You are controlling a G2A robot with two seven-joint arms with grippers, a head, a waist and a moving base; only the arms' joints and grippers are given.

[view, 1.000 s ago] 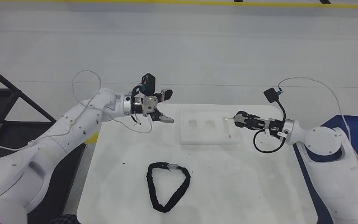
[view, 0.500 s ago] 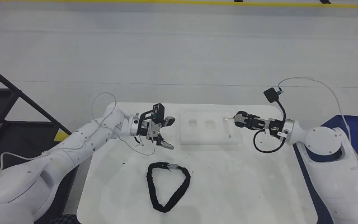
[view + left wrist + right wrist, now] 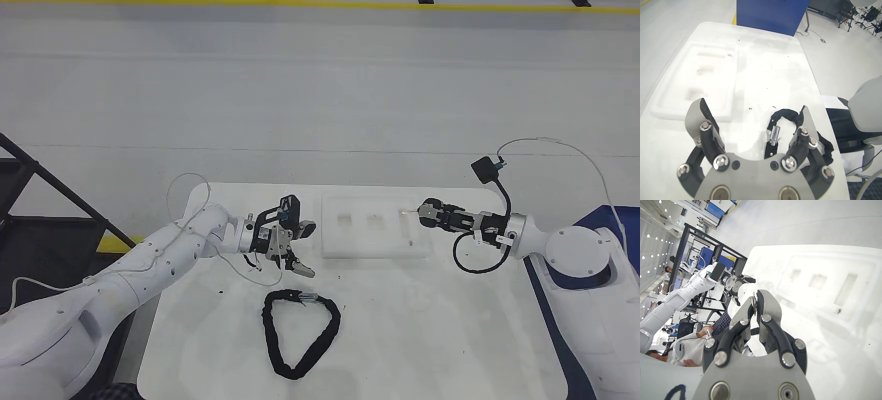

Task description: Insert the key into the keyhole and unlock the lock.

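Key [image 3: 753, 302] is pinched edge-on between the pads of the right gripper [image 3: 755, 297], whose fingers are clamped on it. The right wrist view gives its thin metal rim. From the top the key [image 3: 405, 212] is a small pale speck ahead of the right gripper [image 3: 422, 213], over the right end of the white foam tray [image 3: 372, 240]. That tray lies at the far middle of the table [image 3: 480, 330].

The lock [image 3: 300, 330], a black sleeved chain loop, lies on the table nearer than the tray and to its left, apart from it. From the top its cylinder [image 3: 310, 297] is a small silver glint on the loop's far side. The left wrist view shows the cylinder [image 3: 774, 135] plainly, a short bright barrel between the two sleeve ends.

The left gripper [image 3: 305, 250] hangs between tray and loop, fingers spread wide with nothing held. The left wrist view has one of its fingers [image 3: 804, 121] over the loop and the other over the tray's corner.
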